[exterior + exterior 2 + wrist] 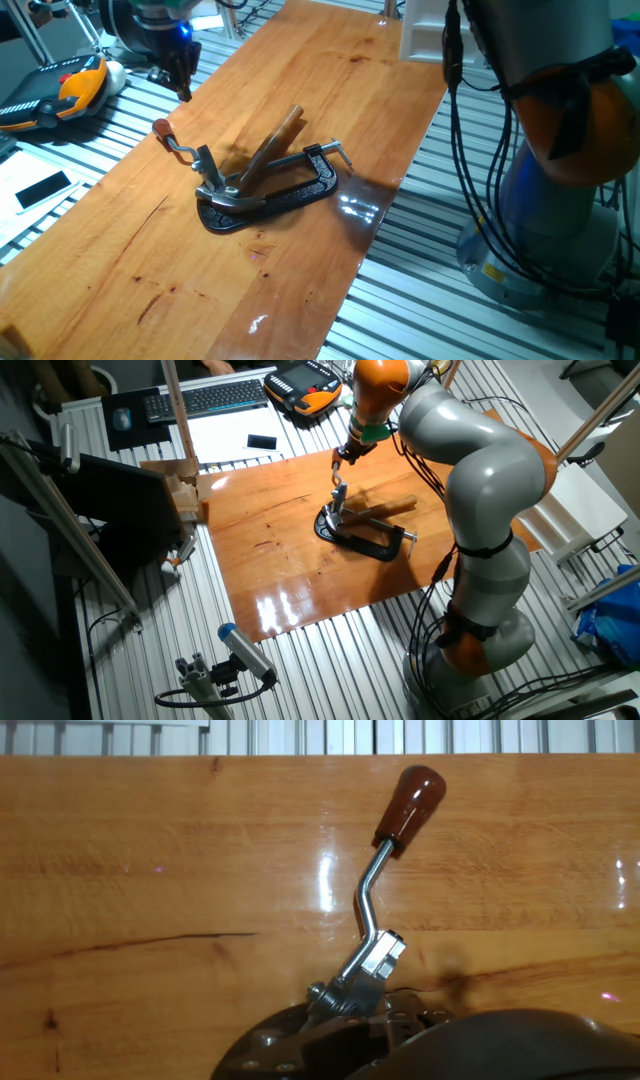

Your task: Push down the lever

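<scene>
The lever (178, 147) is a thin bent metal rod with a dark-reddish knob (161, 127), joined to a silvery fitting (207, 166) on the black clamp base. It sticks out toward the table's left edge. In the hand view the lever (371, 885) rises from the fitting (373, 963) to the knob (410, 800). My gripper (186, 93) hangs just above and behind the knob, apart from it, fingers together and empty. In the other fixed view the gripper (341, 459) is above the lever (337, 491). The fingers show at the bottom edge of the hand view.
A black C-clamp (285, 192) with a threaded screw and T-bar (338, 155) lies on the wooden table (300, 80). A long brown wooden handle (275, 140) leans over it. A teach pendant (60, 95) lies off the table's left. The robot base (560, 200) stands at the right.
</scene>
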You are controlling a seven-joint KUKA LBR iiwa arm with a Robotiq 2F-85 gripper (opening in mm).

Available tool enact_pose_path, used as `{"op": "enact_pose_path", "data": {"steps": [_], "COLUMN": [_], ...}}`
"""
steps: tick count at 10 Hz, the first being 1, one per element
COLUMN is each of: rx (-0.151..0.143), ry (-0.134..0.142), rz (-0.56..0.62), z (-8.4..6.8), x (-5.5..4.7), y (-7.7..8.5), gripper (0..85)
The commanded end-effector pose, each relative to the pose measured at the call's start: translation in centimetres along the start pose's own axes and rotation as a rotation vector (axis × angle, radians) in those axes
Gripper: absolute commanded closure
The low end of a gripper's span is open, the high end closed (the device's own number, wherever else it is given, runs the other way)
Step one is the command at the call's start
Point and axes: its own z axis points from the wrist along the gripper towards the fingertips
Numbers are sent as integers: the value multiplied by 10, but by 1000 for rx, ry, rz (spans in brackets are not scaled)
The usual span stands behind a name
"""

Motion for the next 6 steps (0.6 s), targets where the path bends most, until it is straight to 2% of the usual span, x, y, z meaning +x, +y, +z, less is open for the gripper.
{"op": "enact_pose_path", "data": {"steps": [1,6], "rx": [1,30], "ry": [0,13], "rz": [3,-6], "z": [0,-4], "x": [2,3], "y": [1,2], "gripper": [850,850]}}
